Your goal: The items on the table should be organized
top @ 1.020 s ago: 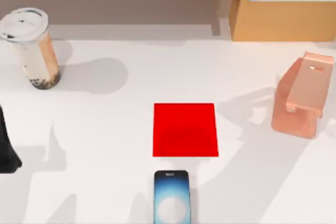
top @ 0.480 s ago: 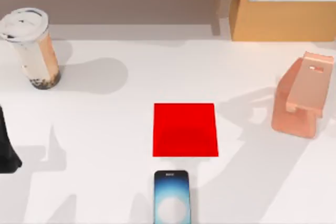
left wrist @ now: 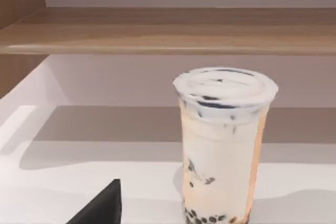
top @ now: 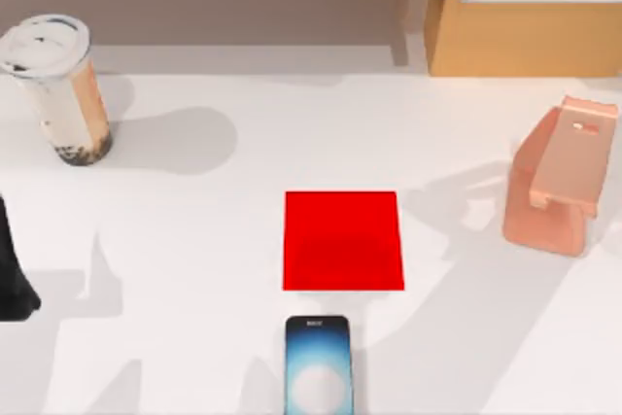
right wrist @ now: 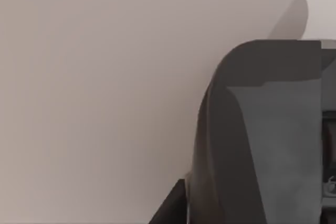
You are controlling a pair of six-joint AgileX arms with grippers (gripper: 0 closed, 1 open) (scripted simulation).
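Right wrist: mouse [right wrist: 262, 140]; top: smartphone [top: 318, 364].

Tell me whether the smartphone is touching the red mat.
Apart. The top view shows a strip of white table between the smartphone and the red mat.

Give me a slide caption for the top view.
Milk tea cup, red mat, smartphone and pink phone stand on the white table.

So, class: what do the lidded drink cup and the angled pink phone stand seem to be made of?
Lidded drink cup: probably clear glossy plastic, since the brown tea and dark pearls show through; its lid looks translucent. Angled pink phone stand: looks like matte moulded plastic, uniformly salmon with soft shading, though painted metal is possible.
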